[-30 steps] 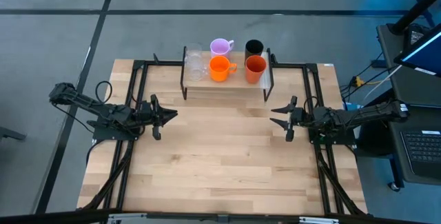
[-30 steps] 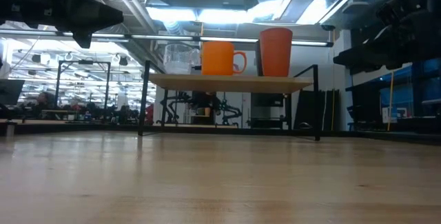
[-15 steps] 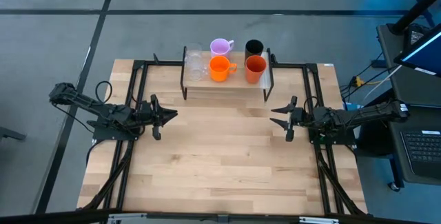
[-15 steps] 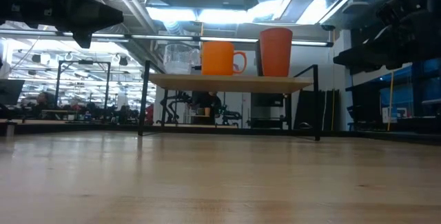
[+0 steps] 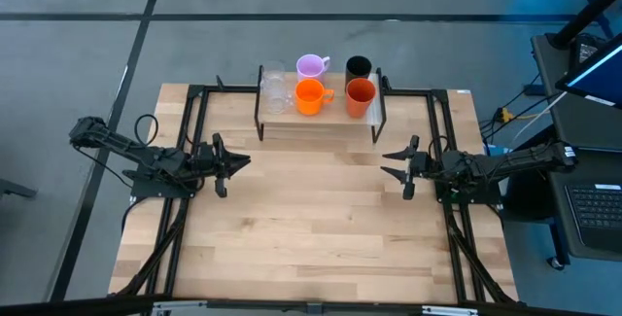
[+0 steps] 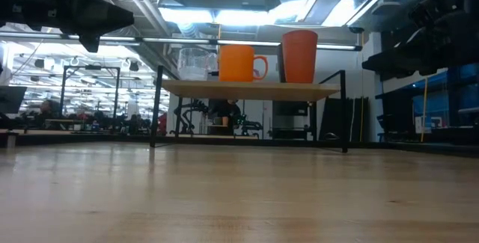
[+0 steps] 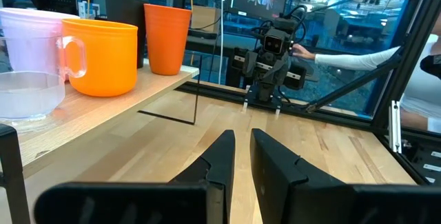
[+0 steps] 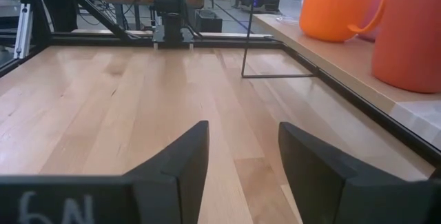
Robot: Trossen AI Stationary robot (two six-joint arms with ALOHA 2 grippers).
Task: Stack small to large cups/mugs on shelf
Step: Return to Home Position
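The shelf (image 5: pixel 321 124) stands at the table's far edge on black wire legs. On it rest two clear glasses (image 5: pixel 276 91), a lilac mug (image 5: pixel 311 65), an orange handled mug (image 5: pixel 310 97), a black cup (image 5: pixel 359 66) and an orange-red cup (image 5: pixel 361 97), all upright on their bases. My left gripper (image 5: pixel 243 160) hovers over the table's left half with only a narrow slit between its fingers (image 7: pixel 241 148). My right gripper (image 5: pixel 386 164) hovers over the right half, open (image 8: pixel 241 148). Both point toward the table's middle, near of the shelf. One glass stands behind the other.
Black frame rails (image 5: pixel 194 131) run along the table's left and right sides under the arms. Bare wood (image 5: pixel 311 228) lies between and near of the grippers. A person's white sleeve (image 7: pixel 344 57) shows beyond the table's right side.
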